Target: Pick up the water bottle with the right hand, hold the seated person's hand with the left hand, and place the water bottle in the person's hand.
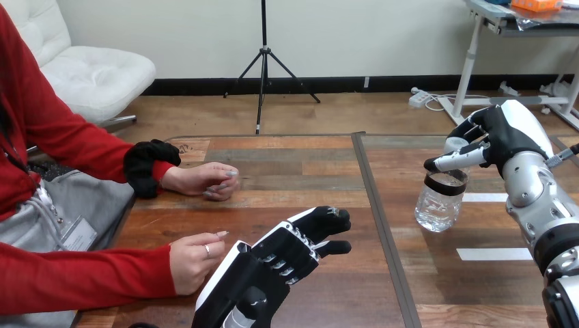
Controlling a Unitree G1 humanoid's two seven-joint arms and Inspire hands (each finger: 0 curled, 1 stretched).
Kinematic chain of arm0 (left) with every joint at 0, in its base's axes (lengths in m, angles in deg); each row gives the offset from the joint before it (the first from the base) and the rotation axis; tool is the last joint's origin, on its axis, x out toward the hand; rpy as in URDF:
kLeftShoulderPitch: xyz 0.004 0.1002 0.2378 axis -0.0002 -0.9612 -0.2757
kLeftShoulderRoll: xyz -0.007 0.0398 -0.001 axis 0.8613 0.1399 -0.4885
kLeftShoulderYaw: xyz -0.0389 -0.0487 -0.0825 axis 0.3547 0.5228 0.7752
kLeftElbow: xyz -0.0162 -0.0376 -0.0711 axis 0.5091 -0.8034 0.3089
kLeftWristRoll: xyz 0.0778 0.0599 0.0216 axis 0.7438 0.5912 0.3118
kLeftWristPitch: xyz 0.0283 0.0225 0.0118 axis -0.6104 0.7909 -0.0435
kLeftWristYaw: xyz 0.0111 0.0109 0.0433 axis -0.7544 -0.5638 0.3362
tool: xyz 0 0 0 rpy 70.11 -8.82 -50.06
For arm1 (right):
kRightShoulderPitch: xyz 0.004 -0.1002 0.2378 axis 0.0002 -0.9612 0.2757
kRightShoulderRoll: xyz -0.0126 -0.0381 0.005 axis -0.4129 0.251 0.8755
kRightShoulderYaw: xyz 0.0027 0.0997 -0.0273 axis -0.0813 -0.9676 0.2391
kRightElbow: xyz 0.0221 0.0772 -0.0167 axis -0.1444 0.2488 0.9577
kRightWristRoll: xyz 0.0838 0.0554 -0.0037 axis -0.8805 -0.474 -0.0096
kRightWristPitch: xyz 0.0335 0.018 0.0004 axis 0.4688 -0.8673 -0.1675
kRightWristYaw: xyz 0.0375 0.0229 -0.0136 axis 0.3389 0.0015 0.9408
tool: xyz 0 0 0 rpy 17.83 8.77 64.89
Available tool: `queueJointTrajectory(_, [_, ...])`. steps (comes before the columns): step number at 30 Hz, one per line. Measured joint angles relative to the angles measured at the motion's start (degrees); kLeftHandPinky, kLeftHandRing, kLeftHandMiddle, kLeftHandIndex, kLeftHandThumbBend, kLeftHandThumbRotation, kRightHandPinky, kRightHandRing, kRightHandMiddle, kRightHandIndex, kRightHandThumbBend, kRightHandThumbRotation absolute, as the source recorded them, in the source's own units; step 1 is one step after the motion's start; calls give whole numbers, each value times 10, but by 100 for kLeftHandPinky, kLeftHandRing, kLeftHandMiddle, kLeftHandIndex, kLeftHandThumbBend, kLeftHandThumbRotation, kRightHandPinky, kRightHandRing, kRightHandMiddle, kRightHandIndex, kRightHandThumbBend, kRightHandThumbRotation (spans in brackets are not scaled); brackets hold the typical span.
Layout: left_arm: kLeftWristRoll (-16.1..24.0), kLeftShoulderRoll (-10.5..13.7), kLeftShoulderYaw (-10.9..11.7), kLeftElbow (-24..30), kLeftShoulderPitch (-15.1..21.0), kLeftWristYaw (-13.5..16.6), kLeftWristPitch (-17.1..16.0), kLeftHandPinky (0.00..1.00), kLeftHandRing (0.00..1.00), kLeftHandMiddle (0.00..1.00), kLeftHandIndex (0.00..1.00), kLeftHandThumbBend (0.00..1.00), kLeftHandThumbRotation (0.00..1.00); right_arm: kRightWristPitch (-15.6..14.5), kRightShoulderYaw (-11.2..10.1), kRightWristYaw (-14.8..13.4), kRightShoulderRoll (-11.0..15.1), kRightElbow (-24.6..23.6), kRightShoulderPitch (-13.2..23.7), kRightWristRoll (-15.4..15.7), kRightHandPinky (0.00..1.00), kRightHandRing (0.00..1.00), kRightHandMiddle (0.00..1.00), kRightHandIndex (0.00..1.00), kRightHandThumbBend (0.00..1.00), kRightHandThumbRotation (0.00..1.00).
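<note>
1. Nearest the camera, the robot's left hand point(273, 263) is raised well above the worktop point(307, 171), back upward, fingers loosely bent and gripping nothing.
2. The person's nearer hand point(193, 260) lies just beside that left hand, at its outer edge. No robot finger is curled round it, and contact between the two cannot be confirmed.
3. The person's farther hand point(205, 181) rests on the worktop, loosely closed and well apart from both robot hands.
4. The right hand point(502, 137) is raised at the view's right, one finger straight across the upper part of the water bottle point(439, 201) and the others curled above it.
5. The water bottle is clear with a dark band and is at the right hand, seen against the worktop's right half. Whether its base touches the surface cannot be told.
</note>
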Motion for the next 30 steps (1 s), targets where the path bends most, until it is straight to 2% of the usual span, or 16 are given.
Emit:
queueJointTrajectory(9, [-1,0,0,0,1,-4,0,81,88,86,82,100,81,4,-1,0,0,0,-2,-8,51,60,61,49,87,0])
queueJointTrajectory(14, [-2,0,0,0,2,-6,0,80,88,86,82,100,81,12,-4,0,0,0,-4,-13,47,55,58,48,86,0])
queueJointTrajectory(20, [-6,0,1,-1,3,-11,0,80,88,87,82,100,81,23,-9,0,0,0,-7,-23,46,55,57,48,85,0])
queueJointTrajectory(30, [-10,0,2,-7,7,-14,0,79,88,86,81,100,81,41,-19,0,0,-3,-10,-36,37,44,48,49,84,0])
